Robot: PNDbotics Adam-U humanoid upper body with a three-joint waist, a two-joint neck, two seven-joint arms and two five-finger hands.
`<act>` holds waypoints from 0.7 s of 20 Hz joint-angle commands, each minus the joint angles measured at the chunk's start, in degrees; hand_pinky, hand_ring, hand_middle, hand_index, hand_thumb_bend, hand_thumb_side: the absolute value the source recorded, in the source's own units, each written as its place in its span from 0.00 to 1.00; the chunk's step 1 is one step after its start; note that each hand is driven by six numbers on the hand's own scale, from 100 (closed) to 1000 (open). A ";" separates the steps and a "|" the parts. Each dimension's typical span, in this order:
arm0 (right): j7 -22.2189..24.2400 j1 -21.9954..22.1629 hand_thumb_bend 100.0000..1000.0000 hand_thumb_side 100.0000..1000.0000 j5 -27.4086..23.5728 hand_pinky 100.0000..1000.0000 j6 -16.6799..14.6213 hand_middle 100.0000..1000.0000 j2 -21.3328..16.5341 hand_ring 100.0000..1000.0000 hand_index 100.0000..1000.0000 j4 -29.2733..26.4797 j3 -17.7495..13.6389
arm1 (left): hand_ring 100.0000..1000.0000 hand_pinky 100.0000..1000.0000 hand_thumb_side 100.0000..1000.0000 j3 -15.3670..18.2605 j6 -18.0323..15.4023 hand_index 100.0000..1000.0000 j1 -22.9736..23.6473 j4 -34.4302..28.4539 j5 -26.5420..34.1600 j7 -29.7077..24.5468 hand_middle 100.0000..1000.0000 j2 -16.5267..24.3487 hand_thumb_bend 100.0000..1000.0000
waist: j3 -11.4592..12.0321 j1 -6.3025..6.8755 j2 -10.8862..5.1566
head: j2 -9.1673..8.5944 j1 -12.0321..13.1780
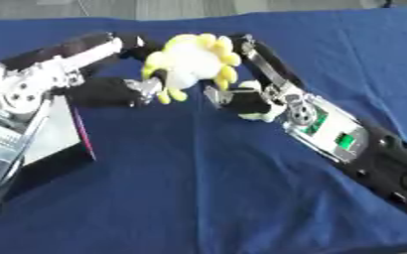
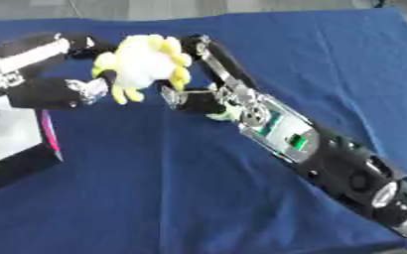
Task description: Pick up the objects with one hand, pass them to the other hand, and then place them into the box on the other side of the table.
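A deep blue cloth [image 1: 198,188] covers your desk [image 2: 346,59] from edge to edge, with a strip of pale floor showing beyond its far side. Above the far middle of the desk you have a soft toy [image 1: 192,62], white in the body with yellow lobes around it, held up between both arms. Your left robot hand [image 1: 124,92] comes in from the left, its black fingers and a silver fingertip curled against the toy's lower left side, touching the yellow lobes that hang there. Your right robot hand [image 1: 246,96] reaches in from the right, with one long dark finger reaching to the toy's upper right edge and the other below its right side; the palm sits just below and to the right of the toy. Both hands are in contact with the toy at this moment, and the toy is clear of the cloth. A small pale, yellowish shape [image 1: 261,117] shows under your right robot hand near the wrist; you cannot make out what it is. At the left edge of the desk lies the box [image 1: 55,144], dark on the outside with a light inner face and a thin pink line along one edge, partly hidden by your left forearm [image 1: 20,94]. Your right forearm [image 2: 328,154], black with silver joints and small green lights, stretches away to the lower right corner.
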 commanded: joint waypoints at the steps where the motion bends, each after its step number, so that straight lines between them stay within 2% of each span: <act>1: 0.24 -0.90 0.00 0.00 0.58 0.59 -0.61 0.40 -0.59 0.46 0.51 -0.55 -0.15 | 0.90 1.00 0.60 0.10 -0.63 0.90 -1.13 -0.05 -0.48 -0.42 0.81 -0.52 0.00 | -0.03 0.07 0.10 | -0.22 0.11; 8: 0.78 -0.97 0.00 0.00 1.01 0.59 -1.69 0.40 -0.60 0.46 0.51 -0.55 0.10 | 0.90 1.00 0.67 -0.12 -1.67 0.89 -1.44 1.17 -1.41 -1.44 0.81 -1.03 0.00 | -0.02 0.10 0.12 | -0.13 0.13; 12: 0.74 -0.95 0.00 0.00 1.03 0.58 -2.26 0.40 -0.55 0.46 0.51 -0.55 0.16 | 0.90 1.00 0.64 -0.40 -2.53 0.88 -1.68 1.59 -2.07 -1.98 0.81 -1.17 0.00 | -0.09 0.13 0.11 | -0.09 0.12; 14: 0.71 -0.95 0.00 0.00 1.01 0.58 -2.56 0.40 -0.53 0.46 0.51 -0.55 0.21 | 0.89 1.00 0.66 -0.56 -3.04 0.87 -1.85 1.94 -2.44 -2.18 0.80 -1.24 0.00 | -0.14 0.15 0.15 | -0.08 0.17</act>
